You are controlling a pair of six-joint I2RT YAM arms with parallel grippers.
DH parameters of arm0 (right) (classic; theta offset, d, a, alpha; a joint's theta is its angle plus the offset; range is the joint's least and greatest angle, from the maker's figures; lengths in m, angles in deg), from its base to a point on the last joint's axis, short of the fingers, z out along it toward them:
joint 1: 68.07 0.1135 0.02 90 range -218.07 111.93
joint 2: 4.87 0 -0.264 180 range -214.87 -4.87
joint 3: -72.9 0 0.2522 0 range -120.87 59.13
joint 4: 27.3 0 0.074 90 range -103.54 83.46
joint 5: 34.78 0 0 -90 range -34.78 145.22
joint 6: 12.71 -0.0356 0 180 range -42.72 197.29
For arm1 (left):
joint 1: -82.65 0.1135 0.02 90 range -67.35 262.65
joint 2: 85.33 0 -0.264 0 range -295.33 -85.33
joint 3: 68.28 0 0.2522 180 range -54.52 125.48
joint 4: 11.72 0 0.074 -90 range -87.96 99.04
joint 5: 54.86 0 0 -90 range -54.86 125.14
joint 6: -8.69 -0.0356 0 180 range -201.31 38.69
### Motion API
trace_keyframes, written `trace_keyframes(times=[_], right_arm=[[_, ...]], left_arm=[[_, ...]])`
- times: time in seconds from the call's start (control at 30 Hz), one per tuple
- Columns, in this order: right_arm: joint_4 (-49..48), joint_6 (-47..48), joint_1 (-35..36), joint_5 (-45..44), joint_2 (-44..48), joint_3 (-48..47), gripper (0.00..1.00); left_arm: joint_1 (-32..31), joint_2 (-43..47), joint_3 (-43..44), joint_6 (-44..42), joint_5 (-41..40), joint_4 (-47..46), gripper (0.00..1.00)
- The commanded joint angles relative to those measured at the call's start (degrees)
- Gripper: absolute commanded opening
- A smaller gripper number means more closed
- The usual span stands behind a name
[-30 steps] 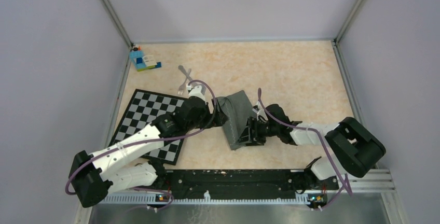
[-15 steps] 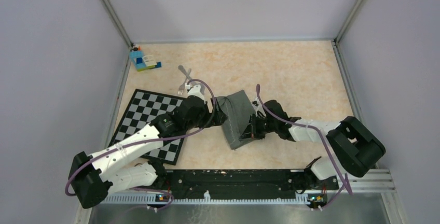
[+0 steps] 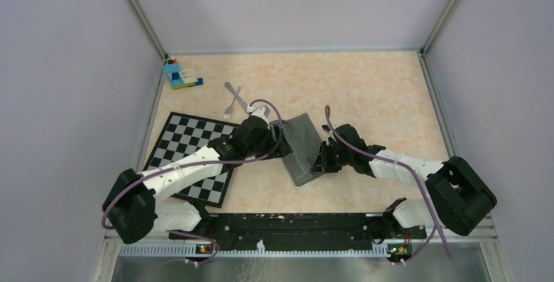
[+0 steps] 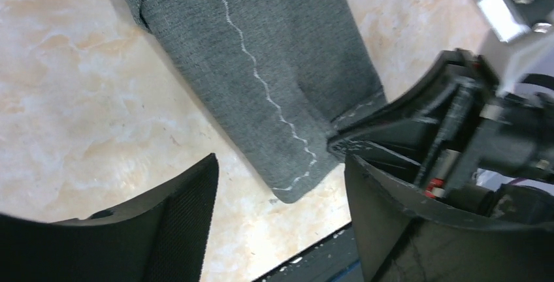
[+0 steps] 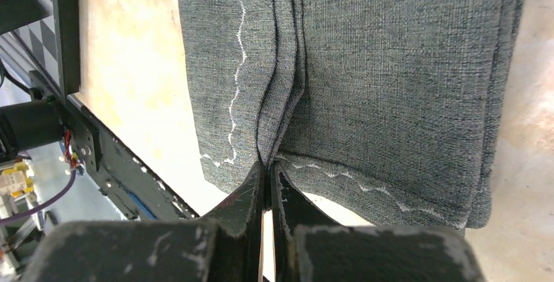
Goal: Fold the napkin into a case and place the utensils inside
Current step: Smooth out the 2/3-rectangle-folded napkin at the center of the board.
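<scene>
Grey cloth, folded: the napkin [image 3: 299, 146] lies as a narrow rectangular strip at mid-worktop [image 3: 372, 93], set on a diagonal, far end toward the back, near end toward the arm bases. It sits flat on bare surface, just right of the checkered mat [image 3: 186, 155] and apart from it.

Right hand [image 3: 320, 162]: fingers pressed together, pinching a raised ridge of cloth partway along the near edge of the strip. The right wrist view shows the pinch [image 5: 266, 168] at the stitched hem, where several layers gather into a pleat running up the napkin [image 5: 398, 66]. The wavy white stitch line is visible on both sides of the pleat.

Left hand [image 3: 281, 140]: spread, holding nothing. In the left wrist view it [image 4: 279, 164] is poised over the near end of the napkin [image 4: 261, 53], one finger to each side of the strip's corner. Contact with the cloth cannot be told. The same view shows the right hand [image 4: 336, 143] gripping the hem edge.

Utensils: fork [image 3: 229, 108] and knife [image 3: 236, 94] lie crossed on the worktop behind the mat, well apart from the napkin, not inside it.

Toy-brick block [image 3: 179, 75], blue: far left corner.
</scene>
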Motion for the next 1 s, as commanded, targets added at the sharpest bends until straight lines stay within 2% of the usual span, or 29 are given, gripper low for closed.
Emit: trace_keyframes(times=[0.0,0.07,0.17,0.27,0.5,0.6,0.63,0.73,0.8,0.87,0.97], right_arm=[[0.75,3.39,-0.54,-3.5,3.07,-1.2,0.0],[0.7,3.63,-0.51,-3.62,2.62,-1.44,0.0],[1.39,3.82,-0.52,-4.76,1.85,-1.72,0.0],[2.4,3.97,-0.52,-6.35,1.14,-1.69,0.0],[-0.05,4.31,-0.52,-4.45,-0.89,-0.84,0.0],[3.14,6.45,-0.43,-6.03,-1.05,-3.11,0.0],[5.02,7.43,-0.36,-6.95,-0.54,-4.28,0.03],[9.68,10.77,-0.15,-8.49,2.24,-7.43,0.28],[8.88,12.18,-0.2,-6.28,3.33,-8.35,0.4],[3.96,12.07,-0.19,-0.26,2.9,-8.22,0.46],[-8.11,9.43,-0.14,12.23,-1.7,-7.57,0.45]], left_arm=[[4.66,-6.31,0.13,-1.18,7.6,-8.75,0.69],[6.66,-10.79,2.52,-2.42,8.62,-8.73,0.58],[7.76,-17.14,7.32,-5.06,10.85,-7.74,0.48],[7.92,-21.36,9.68,-5.92,11.72,-8.74,0.43],[8.61,-26.14,8.69,-5.09,11.58,-12.04,0.36],[8.89,-28.27,8.68,-5.61,10.65,-10.94,0.35],[9.1,-29.33,8.7,-5.73,10.76,-10.74,0.34],[9.38,-30.77,8.32,-5.73,11.39,-10.9,0.32],[9.55,-31.0,7.74,-5.28,11.74,-11.42,0.32],[9.73,-30.91,7.35,-5.0,11.97,-11.77,0.31],[9.89,-30.81,7.06,-4.79,12.05,-11.76,0.3]])
